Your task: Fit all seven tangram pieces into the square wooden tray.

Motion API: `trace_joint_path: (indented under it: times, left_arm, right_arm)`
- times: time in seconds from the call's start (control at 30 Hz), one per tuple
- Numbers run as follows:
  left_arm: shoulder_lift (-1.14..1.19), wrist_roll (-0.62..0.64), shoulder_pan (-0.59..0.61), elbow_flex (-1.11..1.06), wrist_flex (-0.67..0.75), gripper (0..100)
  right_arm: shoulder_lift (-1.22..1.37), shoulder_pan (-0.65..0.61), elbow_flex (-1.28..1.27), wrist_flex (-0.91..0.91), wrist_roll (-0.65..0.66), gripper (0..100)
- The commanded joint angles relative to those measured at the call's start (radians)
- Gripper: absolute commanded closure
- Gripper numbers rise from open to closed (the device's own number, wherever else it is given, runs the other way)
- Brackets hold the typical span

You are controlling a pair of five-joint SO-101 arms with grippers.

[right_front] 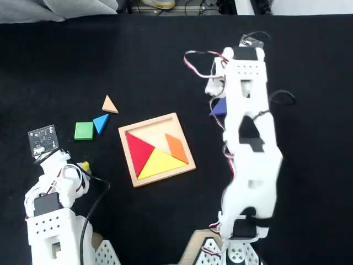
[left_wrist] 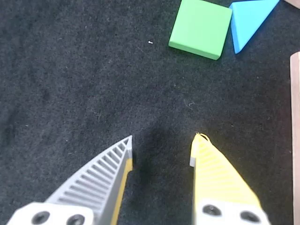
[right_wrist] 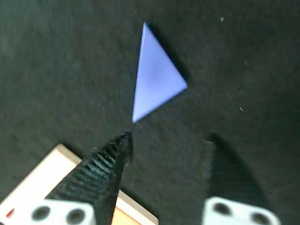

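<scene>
Though partly hidden beneath the right arm (right_front: 251,165), lies flat at two o'clock from the wooden tray (right_front: 128,155): violet-blue triangle (right_wrist: 154,79), plain, long edge running away from the right gripper (right_wrist: 167,138), spread and empty; left gripper (left_wrist: 164,137) likewise spread.

A red triangle (right_front: 139,152), yellow triangle (right_front: 160,163) and orange piece (right_front: 177,148) sit in the wooden tray (right_front: 148,122); a green square (right_front: 84,131) lies outside it.
</scene>
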State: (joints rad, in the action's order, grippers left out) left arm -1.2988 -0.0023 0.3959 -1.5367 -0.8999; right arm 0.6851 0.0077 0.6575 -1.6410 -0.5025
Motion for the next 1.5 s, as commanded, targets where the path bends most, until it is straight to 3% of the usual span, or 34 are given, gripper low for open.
trace_joint_path:
  times: [0.0, 0.27, 0.93, 1.13, 1.47]
  left_arm:
    - [-0.008, -0.003, -0.013, 0.008, 0.015, 79]
    - [-0.008, -0.005, -0.013, 0.008, 0.015, 79]
    - [-0.008, -0.005, -0.013, 0.008, 0.015, 79]
    - [-0.008, -0.005, -0.013, 0.008, 0.015, 79]
    - [-0.008, -0.005, -0.013, 0.008, 0.017, 79]
  right_arm:
    - [0.226, 0.021, 0.441, -0.120, -0.031, 65.2]
    - [0.446, 0.025, 0.722, -0.121, -0.029, 65.2]
    - [0.464, 0.029, 0.628, -0.117, -0.029, 65.3]
    - [0.541, 0.031, 0.634, -0.083, -0.029, 74.5]
    - [0.564, 0.103, 0.717, -0.089, -0.029, 75.1]
